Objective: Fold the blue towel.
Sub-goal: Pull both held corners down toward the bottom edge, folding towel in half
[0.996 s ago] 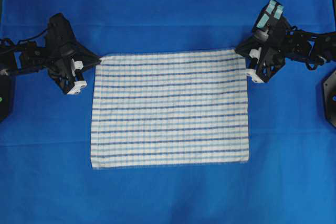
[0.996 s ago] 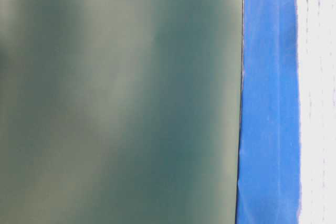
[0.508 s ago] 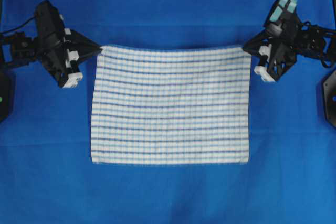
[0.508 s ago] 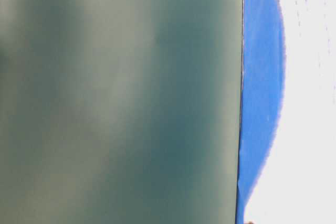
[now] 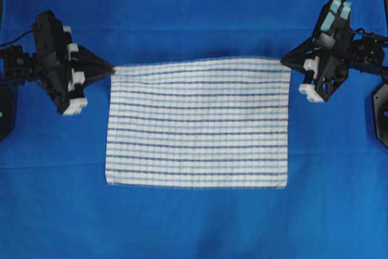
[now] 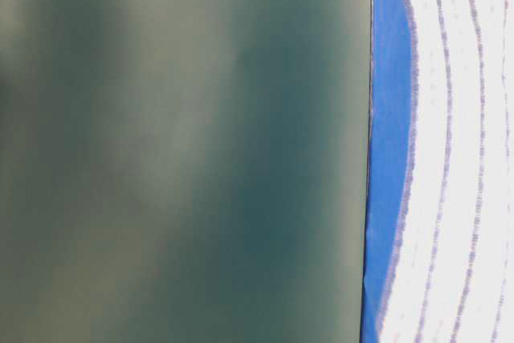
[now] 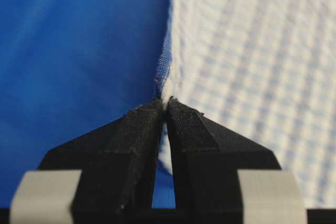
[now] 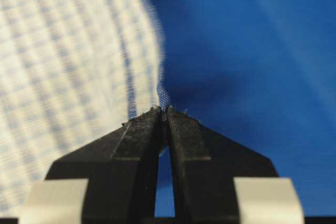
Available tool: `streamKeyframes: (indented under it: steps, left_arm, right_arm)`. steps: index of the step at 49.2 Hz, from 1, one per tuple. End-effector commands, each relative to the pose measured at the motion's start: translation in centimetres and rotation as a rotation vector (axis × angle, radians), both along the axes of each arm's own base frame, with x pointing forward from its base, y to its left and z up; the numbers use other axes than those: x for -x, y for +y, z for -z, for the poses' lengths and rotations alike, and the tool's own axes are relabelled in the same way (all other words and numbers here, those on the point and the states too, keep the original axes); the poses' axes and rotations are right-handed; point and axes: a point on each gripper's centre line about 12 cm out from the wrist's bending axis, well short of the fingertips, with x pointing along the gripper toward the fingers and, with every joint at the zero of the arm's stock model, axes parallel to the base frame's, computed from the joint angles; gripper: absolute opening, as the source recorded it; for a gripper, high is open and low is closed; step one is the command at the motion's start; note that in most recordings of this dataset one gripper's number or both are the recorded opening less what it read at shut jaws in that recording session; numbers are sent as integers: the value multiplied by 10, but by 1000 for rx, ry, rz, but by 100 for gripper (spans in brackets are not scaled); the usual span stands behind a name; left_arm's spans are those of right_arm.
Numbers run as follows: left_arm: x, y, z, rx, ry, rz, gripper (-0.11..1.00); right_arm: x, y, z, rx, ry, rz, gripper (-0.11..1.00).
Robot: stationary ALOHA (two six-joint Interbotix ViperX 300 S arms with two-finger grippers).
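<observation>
- The rectangular white terry towel with thin dark-blue stripes (image 5: 197, 122) lies mid-bench on the plain blue cloth (image 5: 194, 10), its far edge raised and sagging between the two grippers.
- Judged soft, light and limp; corners are the sensible hold, and it will droop wherever unsupported.
- The left gripper (image 5: 112, 68) pinches the far left corner, the right gripper (image 5: 283, 61) the far right.
- Wrist views show the jaws nipped on cloth; overhead shows the whole outline; the table-level view shows only the lifted striped edge.
</observation>
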Motion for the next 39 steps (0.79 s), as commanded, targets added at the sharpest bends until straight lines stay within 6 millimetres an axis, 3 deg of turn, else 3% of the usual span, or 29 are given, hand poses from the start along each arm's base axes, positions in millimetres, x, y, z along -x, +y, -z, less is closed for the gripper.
streamKeyframes:
  steps: [1, 19, 39]
  left_arm:
    - [-1, -15, -3, 7, -10, 57, 3]
    - [7, -75, 4, 130, 41, 243, 3]
    - [6, -128, 7, 241, 80, 383, 3]
  right_arm:
    - [-6, 18, -5, -26, -24, -49, 6]
    - [-12, 102, -4, -172, -39, -246, 6]
    - [-13, 143, 1, -253, 6, -322, 6]
